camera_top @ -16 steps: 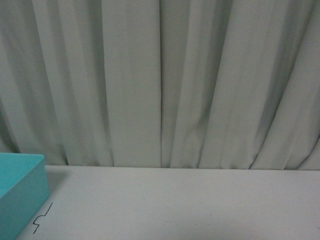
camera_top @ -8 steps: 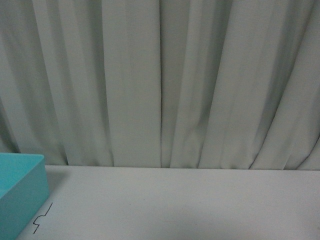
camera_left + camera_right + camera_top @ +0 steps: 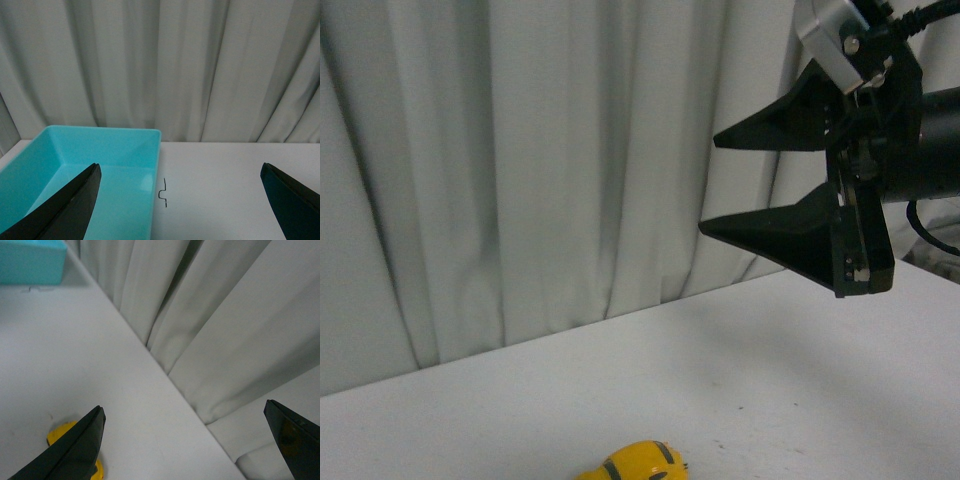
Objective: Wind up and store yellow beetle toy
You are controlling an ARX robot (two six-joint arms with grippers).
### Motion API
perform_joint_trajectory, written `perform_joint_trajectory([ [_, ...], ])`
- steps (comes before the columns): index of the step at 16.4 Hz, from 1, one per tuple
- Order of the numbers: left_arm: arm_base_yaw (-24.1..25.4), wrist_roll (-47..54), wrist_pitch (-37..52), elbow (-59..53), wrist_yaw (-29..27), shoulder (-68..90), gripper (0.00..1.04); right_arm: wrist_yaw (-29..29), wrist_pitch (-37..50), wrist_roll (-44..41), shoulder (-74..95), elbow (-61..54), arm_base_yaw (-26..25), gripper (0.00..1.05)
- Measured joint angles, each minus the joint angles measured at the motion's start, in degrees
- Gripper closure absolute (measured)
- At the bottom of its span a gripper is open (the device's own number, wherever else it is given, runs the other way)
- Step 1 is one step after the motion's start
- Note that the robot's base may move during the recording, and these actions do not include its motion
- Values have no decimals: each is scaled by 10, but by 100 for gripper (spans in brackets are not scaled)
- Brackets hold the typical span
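The yellow beetle toy (image 3: 635, 463) sits on the white table (image 3: 770, 380), cut off by the bottom edge of the front view; only its rounded yellow top with dark stripes shows. My right gripper (image 3: 710, 185) hangs open, high above the table and to the right of the toy, with nothing between its fingers. In the right wrist view the toy (image 3: 59, 434) peeks out from behind one black finger of the right gripper (image 3: 183, 407). My left gripper (image 3: 180, 167) is open and empty beside a teal bin (image 3: 100, 128).
The teal bin (image 3: 30, 262) stands at the table's far end by the curtain and looks empty inside. A small black mark (image 3: 162, 192) is drawn on the table beside it. Grey-white curtains (image 3: 570, 150) hang along the table's back edge.
The front view now shows different ground: the teal bin corner and the black mark have left it. The open right gripper and the yellow toy have come into it.
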Motion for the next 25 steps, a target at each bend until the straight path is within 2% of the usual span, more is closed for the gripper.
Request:
perform_joint_trajectory([
  [3,0,0,0,0,0,0,7,36,-255,-212,109,127,29,7],
  [5,0,0,0,0,0,0,7,86,-407,-341,166,189,53,7],
  [8,0,0,0,0,0,0,7,178,-516,-462,260,253,90,7],
  [11,0,0,0,0,0,0,7,240,-541,-485,325,305,115,7],
  [16,0,0,0,0,0,0,7,289,-538,-485,393,333,160,7],
  [23,0,0,0,0,0,0,7,334,-463,-366,439,326,212,7],
  [25,0,0,0,0,0,0,7,354,-452,-356,445,325,216,7],
])
